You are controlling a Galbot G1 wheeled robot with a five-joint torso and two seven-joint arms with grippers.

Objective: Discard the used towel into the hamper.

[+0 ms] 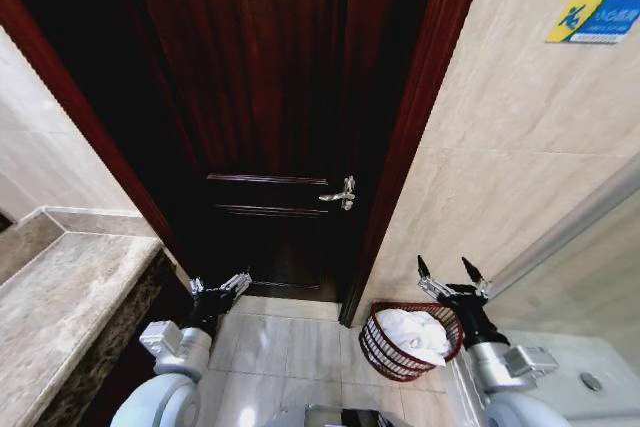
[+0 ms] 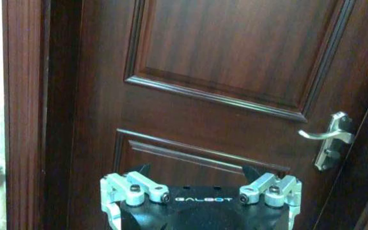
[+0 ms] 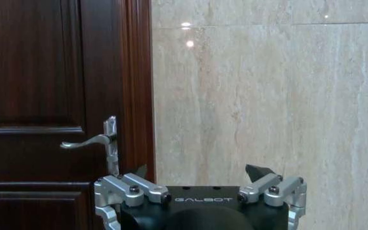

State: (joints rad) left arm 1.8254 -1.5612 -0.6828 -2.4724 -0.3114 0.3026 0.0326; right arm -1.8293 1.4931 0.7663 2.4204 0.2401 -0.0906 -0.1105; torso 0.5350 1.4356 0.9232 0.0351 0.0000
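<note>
The hamper (image 1: 376,345), a dark reddish-brown wire basket, stands on the floor at the foot of the wall right of the door. A crumpled white towel (image 1: 415,333) lies inside it. My right gripper (image 1: 451,273) hangs open just above and to the right of the hamper, with nothing between its fingers; in the right wrist view my right gripper (image 3: 197,169) points at the marble wall. My left gripper (image 1: 221,283) is held low on the left in front of the door, open and empty. In the left wrist view my left gripper (image 2: 197,168) faces the door panel.
A dark wooden door (image 1: 270,97) with a silver lever handle (image 1: 341,194) stands shut straight ahead. A stone counter (image 1: 60,297) runs along the left. Tiled floor (image 1: 290,347) lies between counter and hamper. A blue and yellow sign (image 1: 594,17) is on the right wall.
</note>
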